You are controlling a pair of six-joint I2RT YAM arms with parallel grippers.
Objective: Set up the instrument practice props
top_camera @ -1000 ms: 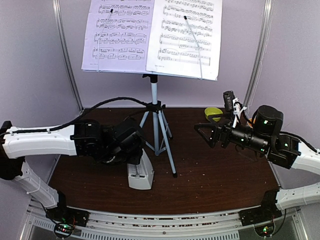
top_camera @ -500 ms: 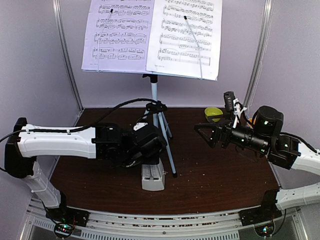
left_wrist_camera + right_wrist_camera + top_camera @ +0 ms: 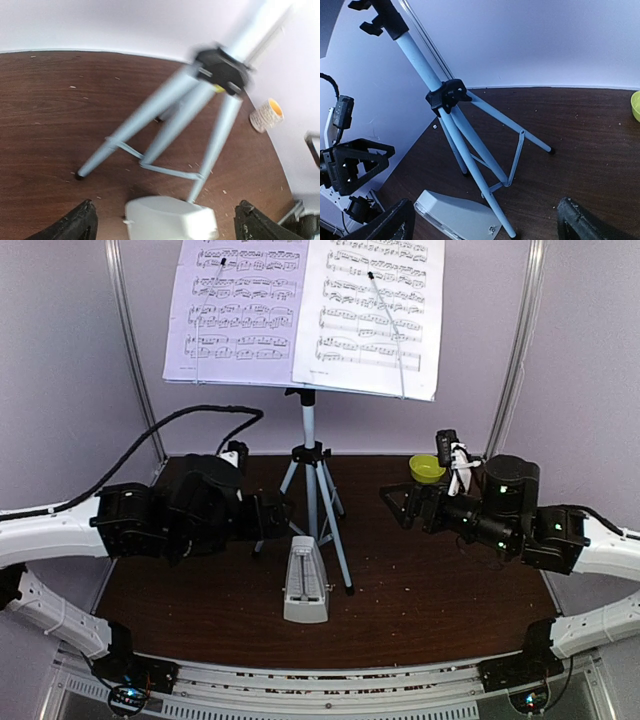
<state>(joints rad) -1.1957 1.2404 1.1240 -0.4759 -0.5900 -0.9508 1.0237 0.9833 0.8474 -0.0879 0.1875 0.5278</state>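
Note:
The music stand (image 3: 308,455) rises on its silver tripod (image 3: 170,120) at mid-table, with two sheet-music pages (image 3: 300,310) resting on its desk. A pale-grey pyramid metronome (image 3: 305,585) stands upright and free beside the tripod's front leg. My left gripper (image 3: 278,512) hangs open just left of the tripod, up and back from the metronome. In the left wrist view the metronome (image 3: 170,219) shows between the wide-apart fingertips (image 3: 75,225), touching neither. My right gripper (image 3: 395,502) is open and empty to the right of the tripod (image 3: 470,145), with the metronome (image 3: 455,216) low in its view.
A yellow-green bowl (image 3: 427,467) sits at the back right beside the right arm. A patterned white mug (image 3: 267,114) stands near the right wall. Purple walls with metal posts enclose the table (image 3: 420,590) on three sides. Small crumbs dot the wood.
My left gripper carried the metronome right to the tripod's front leg, opened, let it go and drew back to the left. The right arm shifted slightly left.

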